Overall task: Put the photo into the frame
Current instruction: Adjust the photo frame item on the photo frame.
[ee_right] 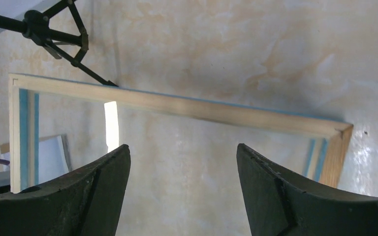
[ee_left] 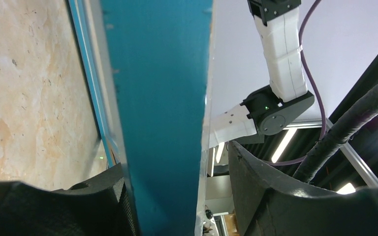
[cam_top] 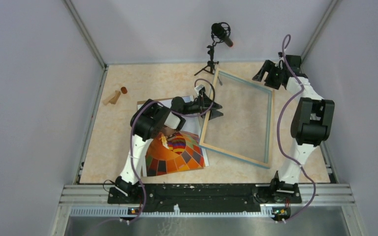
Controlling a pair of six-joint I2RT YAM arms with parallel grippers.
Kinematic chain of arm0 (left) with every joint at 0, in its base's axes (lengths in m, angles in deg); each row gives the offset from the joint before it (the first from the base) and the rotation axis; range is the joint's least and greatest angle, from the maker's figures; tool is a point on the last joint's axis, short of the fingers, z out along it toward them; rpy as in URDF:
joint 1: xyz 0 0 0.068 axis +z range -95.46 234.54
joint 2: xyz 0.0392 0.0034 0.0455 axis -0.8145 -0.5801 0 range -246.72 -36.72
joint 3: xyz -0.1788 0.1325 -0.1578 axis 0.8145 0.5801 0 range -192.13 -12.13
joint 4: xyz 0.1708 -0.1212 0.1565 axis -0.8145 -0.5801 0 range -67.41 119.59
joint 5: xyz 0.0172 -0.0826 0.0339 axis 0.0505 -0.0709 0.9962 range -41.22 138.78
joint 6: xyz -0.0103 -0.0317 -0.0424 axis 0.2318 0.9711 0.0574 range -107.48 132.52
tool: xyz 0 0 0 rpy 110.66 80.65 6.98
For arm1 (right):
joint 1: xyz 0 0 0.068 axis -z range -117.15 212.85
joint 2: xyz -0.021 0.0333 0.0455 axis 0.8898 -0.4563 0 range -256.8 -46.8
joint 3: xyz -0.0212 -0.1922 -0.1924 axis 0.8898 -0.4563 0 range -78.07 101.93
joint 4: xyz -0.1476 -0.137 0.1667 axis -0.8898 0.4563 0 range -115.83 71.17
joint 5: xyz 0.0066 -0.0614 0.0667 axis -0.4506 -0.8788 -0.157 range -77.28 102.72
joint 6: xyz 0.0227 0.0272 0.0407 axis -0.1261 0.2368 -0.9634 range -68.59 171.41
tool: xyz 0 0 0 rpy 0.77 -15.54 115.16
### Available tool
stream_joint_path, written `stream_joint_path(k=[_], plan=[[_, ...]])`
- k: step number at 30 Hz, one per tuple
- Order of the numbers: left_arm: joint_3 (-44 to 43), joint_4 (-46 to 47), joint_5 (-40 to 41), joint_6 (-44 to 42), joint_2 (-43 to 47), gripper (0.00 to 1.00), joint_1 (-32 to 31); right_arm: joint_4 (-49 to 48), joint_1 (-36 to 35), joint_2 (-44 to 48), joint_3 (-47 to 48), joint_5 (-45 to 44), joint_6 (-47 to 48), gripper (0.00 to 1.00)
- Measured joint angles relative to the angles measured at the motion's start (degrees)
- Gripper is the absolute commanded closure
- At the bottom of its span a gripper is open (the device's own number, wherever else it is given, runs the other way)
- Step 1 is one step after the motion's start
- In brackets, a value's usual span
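The frame, light wood with a blue face, sits right of the table's centre. Its left rail runs between the fingers of my left gripper. The rail touches one finger, and a gap shows before the other, so the jaws stand open around it. The photo, an orange checkered balloon print, lies face up at the near left, partly under my left arm. My right gripper hangs open and empty just beyond the frame's far rail.
A microphone on a small tripod stands at the back, close to the frame's far left corner. Wooden pieces lie at the far left. A brown board's corner shows under my left arm.
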Motion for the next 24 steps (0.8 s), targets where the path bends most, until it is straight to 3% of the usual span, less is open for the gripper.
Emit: stream_joint_path(k=[7, 24], plan=[[0.00, -0.02, 0.02, 0.00, 0.00, 0.41, 0.26, -0.11, -1.03, -6.58, 6.23, 1.86, -1.16, 0.24], [0.13, -0.46, 0.07, 0.02, -0.96, 0.42, 0.44, -0.37, -1.05, -11.58, 9.25, 3.04, -1.75, 0.25]])
